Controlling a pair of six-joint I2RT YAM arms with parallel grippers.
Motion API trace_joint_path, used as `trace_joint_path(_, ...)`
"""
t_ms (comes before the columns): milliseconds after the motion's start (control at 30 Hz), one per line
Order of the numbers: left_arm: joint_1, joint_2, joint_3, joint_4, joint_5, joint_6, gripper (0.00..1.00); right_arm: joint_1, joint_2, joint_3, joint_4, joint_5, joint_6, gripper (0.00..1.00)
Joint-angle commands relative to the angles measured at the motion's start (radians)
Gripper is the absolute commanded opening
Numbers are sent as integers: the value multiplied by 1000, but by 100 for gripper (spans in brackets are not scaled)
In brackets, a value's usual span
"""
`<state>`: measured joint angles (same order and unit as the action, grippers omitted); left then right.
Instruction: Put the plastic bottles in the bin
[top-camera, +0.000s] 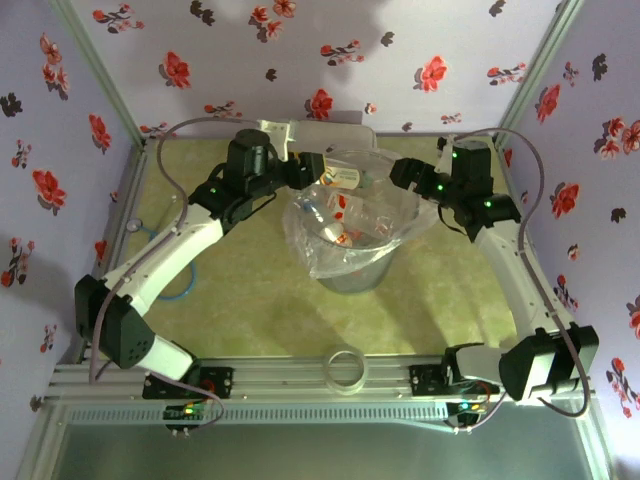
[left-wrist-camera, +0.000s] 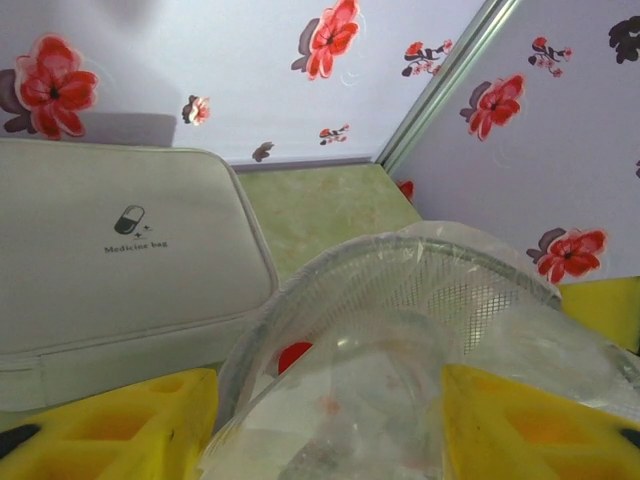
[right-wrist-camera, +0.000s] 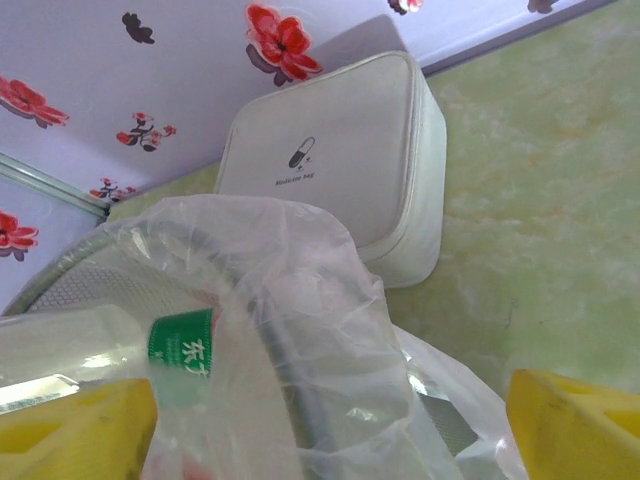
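Top view: the bin (top-camera: 352, 278) stands at the middle of the surface (top-camera: 250, 320), its crinkly liner spread open. Several plastic bottles (top-camera: 338, 212) with red and blue labels lie inside it, though the folds hide the count. The left gripper (top-camera: 312, 170) is at the bin's 10 o'clock rim, closed about half-way on a clear bottle (top-camera: 343, 178) that lies level over the opening. The right gripper (top-camera: 400, 175) hangs at the 2 o'clock rim. A white medicine bag (top-camera: 300, 133) sits at the bin's 12 o'clock and a small clear ring (top-camera: 347, 368) at 6 o'clock.

Left wrist view: the left gripper (left-wrist-camera: 330, 420) has a rounded clear body between its yellow fingers (left-wrist-camera: 110, 420). I take it for the clear bottle (left-wrist-camera: 375, 390), with the bin (left-wrist-camera: 400, 255) rim just beyond it and the medicine bag (left-wrist-camera: 120, 270) at 10 o'clock.

Right wrist view: the right gripper (right-wrist-camera: 330, 440) stands wide apart. A green-labelled bottle (right-wrist-camera: 180, 348) lies at 8 o'clock just above one finger and partly behind the liner (right-wrist-camera: 300, 290). I cannot tell whether they touch.

Judged from this, most of the task is done. What is left is dropping the held bottle.
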<state>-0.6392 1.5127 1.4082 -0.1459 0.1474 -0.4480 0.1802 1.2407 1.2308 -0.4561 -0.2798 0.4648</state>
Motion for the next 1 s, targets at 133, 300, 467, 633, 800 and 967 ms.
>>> trace_joint_path(133, -36, 135, -66, -264, 20, 30, 30, -44, -67, 42, -46, 59, -8, 94)
trace_joint_path(300, -33, 98, -74, -258, 17, 39, 32, -55, -68, 43, -51, 56, -9, 94)
trace_joint_path(467, -13, 33, -60, -207, 58, 69, 55, -69, -82, 36, -46, 85, -14, 94)
trace_joint_path(633, 1, 20, 75, -200, 120, 106, 72, -92, -112, 17, -47, 146, -23, 94)
trace_joint_path(800, 17, 12, 156, -176, 158, 126, 98, -106, -157, -23, -73, 320, -76, 95)
trace_joint_path(967, 102, -70, 132, -148, 161, 124, 100, -117, -183, -88, -102, 516, -127, 99)
